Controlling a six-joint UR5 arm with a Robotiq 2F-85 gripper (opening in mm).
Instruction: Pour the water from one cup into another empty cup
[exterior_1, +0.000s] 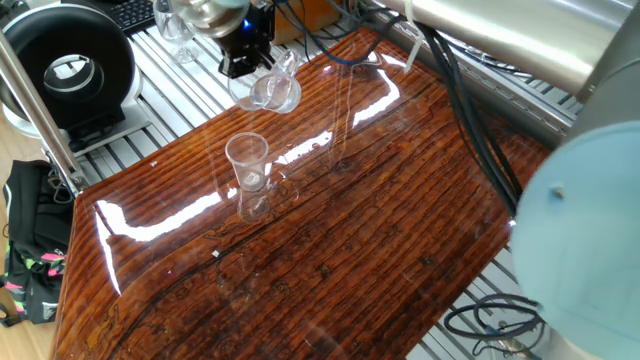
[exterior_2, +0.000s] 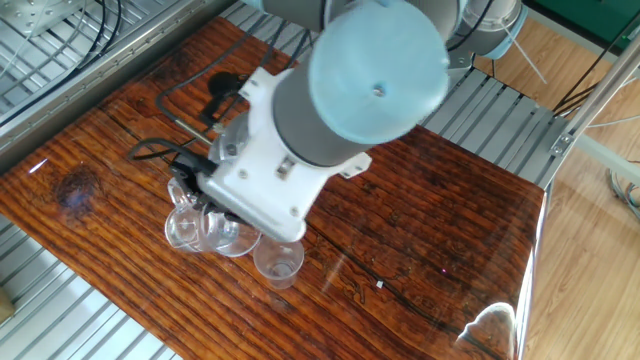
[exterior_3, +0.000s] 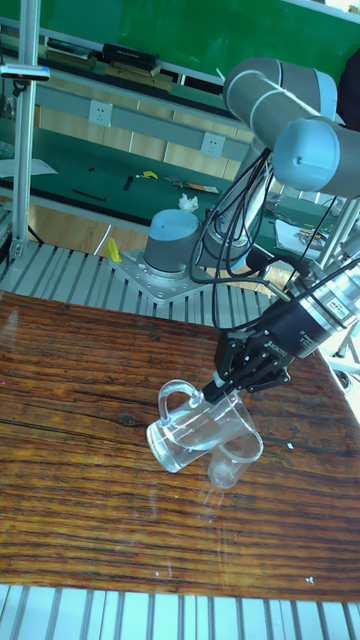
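The one cup, a clear handled mug, hangs tilted steeply over the back of the wooden table, with my gripper shut on its rim. In the tall fixed view the mug lies almost on its side, handle up, its mouth toward the small tapered cup just beyond it. That small cup stands upright near the table's middle-left. From the other side the mug sits just left of the small cup. I cannot make out the water clearly in either cup.
A stemmed wine glass stands on the slatted metal bench behind the table. A black round device sits at the left, a black bag on the floor. A black cable lies on the table's far end.
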